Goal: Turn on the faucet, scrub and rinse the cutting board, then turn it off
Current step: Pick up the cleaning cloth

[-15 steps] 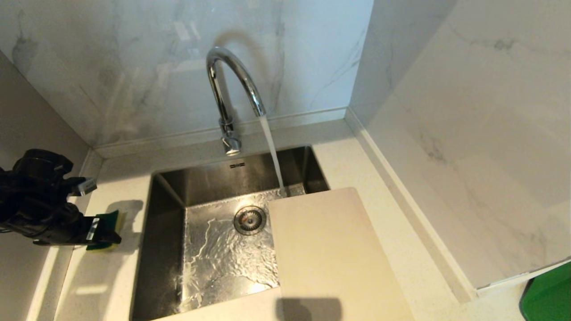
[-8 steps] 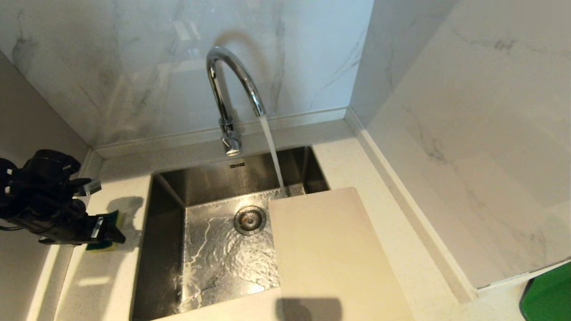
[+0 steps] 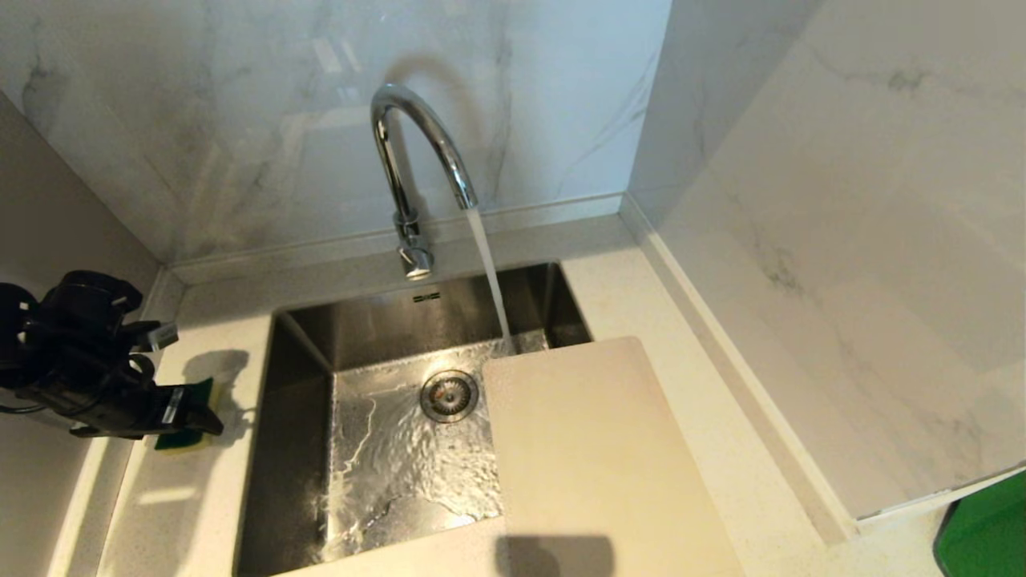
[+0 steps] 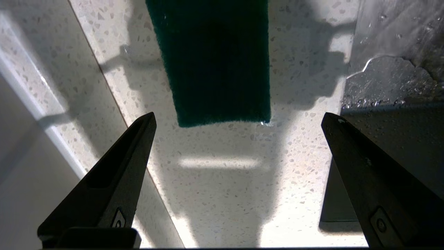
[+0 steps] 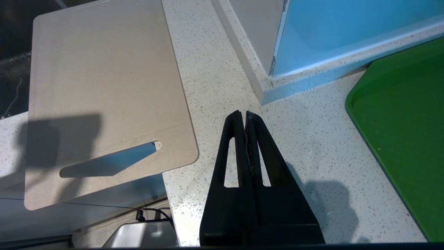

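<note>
the left gripper had its jaws spread as wide as they go and held nothing; in the left wrist view the two black fingers stood well apart on either side of the near end of the sponge, short of it, with bare counter between them. in the head view the left gripper hung at about nine o'clock from the drain, over the counter left of the sink, with the sponge lying flat on the counter just beside the sink rim.

the right gripper was pressed fully closed on nothing, parked above the counter at about four o'clock from the board's slot.

the faucet was running, its spout arching toward five o'clock and the stream landing in the sink just at the far edge of the board. so the first step looked done. the sponge was not yet picked up, so scrubbing, rinsing and shutting the water off all seemed left to do.

the board lay flat at the sink's right, at about four o'clock from the drain, bridging sink and counter. its long axis ran roughly twelve to six in the head view, leaning slightly toward five, with the slot handle at the near end, toward the robot.
</note>
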Robot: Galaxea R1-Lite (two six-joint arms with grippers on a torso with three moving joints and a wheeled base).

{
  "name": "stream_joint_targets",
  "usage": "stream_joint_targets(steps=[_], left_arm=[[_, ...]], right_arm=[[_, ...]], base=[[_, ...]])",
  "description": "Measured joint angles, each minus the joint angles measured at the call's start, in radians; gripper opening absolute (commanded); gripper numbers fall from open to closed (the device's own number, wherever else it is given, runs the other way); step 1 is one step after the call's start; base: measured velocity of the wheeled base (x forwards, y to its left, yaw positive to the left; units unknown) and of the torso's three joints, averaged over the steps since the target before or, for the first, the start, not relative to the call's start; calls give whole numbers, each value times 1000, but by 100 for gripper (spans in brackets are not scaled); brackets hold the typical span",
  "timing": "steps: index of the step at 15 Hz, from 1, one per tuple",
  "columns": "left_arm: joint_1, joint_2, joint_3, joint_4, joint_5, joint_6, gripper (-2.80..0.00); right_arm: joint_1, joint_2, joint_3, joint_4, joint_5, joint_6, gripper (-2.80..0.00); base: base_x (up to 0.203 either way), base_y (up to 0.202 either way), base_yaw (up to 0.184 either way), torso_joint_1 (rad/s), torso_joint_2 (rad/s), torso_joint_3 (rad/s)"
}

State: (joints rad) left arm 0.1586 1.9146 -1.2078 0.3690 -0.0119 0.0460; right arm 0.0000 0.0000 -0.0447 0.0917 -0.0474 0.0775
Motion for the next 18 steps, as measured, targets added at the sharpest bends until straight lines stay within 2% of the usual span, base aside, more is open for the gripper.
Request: stream_joint_targets(steps=[16,17,18], left_arm=[[4,95,-79,-3,-17,-1,0],[4,104,-91,-3,-17,-1,-280],[4,112,-101,-2,-16,-1,-280]], right_arm=[[0,0,0,0,0,0,-280],[0,0,0,0,0,0,-280],[0,0,0,0,0,0,-280]], base=[[0,0,0,0,0,0],[0,0,0,0,0,0],[0,0,0,0,0,0]])
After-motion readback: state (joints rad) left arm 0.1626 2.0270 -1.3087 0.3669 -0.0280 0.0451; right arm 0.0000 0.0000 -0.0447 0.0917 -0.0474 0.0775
